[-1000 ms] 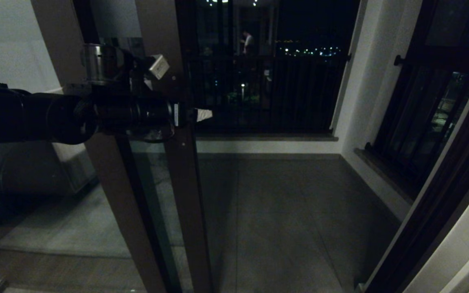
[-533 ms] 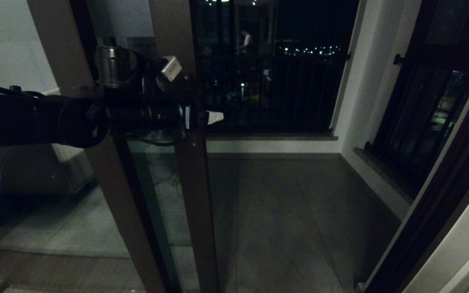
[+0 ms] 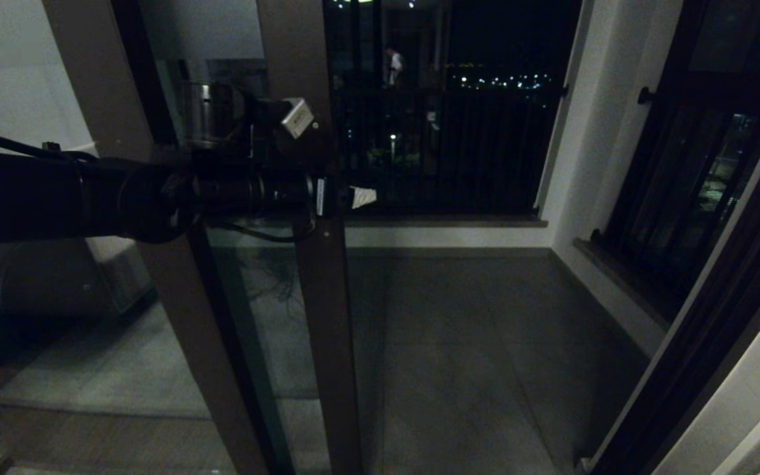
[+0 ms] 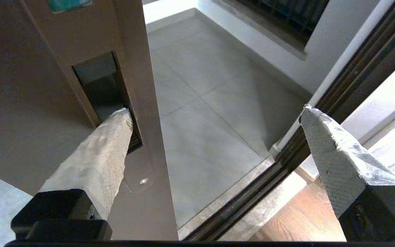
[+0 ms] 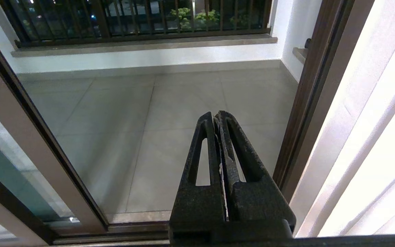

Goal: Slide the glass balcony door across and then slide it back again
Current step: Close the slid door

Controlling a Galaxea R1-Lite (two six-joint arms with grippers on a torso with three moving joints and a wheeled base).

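The glass balcony door [image 3: 330, 316] shows as a brown upright stile with glass to its left. My left arm reaches in from the left at chest height. The left gripper [image 3: 344, 196] is open and straddles the stile's edge. In the left wrist view, one taped finger [image 4: 111, 137] has its tip inside the recessed pull slot [image 4: 98, 82] of the door [image 4: 139, 68]. The other finger [image 4: 327, 151] hangs free over the doorway, and the left gripper [image 4: 215, 110] spans wide. My right gripper [image 5: 217, 115] is shut on nothing, held low and facing the balcony.
A second brown-framed pane [image 3: 175, 316] stands in front of the door on the left. The dark door jamb [image 3: 703, 343] rises on the right, with the floor track [image 4: 245, 202] leading to it. A black railed window [image 3: 446, 145] and grey tile floor [image 3: 459, 343] lie beyond.
The door stile and my left gripper have moved together to the right, narrowing the opening. The right arm has stayed where it was.
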